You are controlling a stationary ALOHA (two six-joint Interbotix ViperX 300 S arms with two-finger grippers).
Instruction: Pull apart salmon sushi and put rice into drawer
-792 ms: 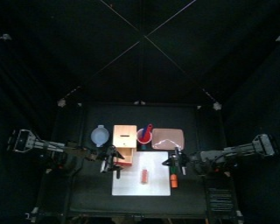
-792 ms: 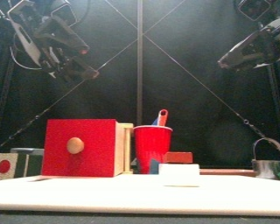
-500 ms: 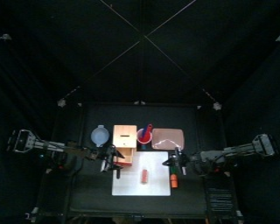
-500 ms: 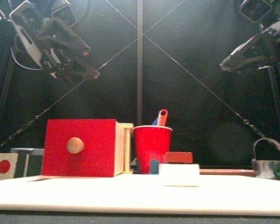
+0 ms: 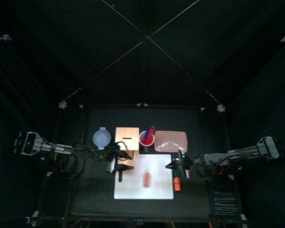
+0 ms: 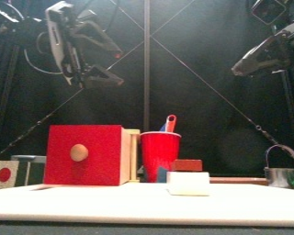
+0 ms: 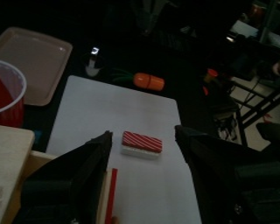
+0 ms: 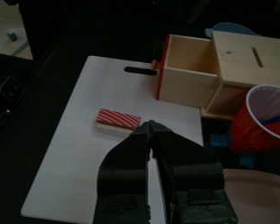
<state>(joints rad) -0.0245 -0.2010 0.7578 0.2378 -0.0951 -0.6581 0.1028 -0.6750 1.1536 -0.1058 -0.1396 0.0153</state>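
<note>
The salmon sushi (image 5: 146, 178) lies on a white mat (image 5: 145, 191). It shows as a red-striped piece on white rice in the left wrist view (image 7: 140, 142), the right wrist view (image 8: 116, 119) and the front view (image 6: 187, 182). The light wooden drawer (image 5: 127, 140) stands behind the mat's left part, its red front with a round knob facing forward (image 6: 82, 154); it also shows in the right wrist view (image 8: 201, 66). My left gripper (image 5: 114, 163) hangs open above the mat, the sushi ahead between its jaws (image 7: 143, 134). My right gripper (image 5: 178, 165) is shut above the mat (image 8: 154, 131).
A red cup (image 5: 148, 136) stands right of the drawer, a pink tray (image 5: 170, 140) further right and a grey-blue bowl (image 5: 102, 138) to the left. An orange stick-like piece (image 5: 177, 183) lies at the mat's right edge. A metal cup (image 6: 282, 168) stands at the far right.
My left arm has swung in toward the table's middle and turned its gripper over the mat. The right arm has hardly moved. The sushi lies where it was.
</note>
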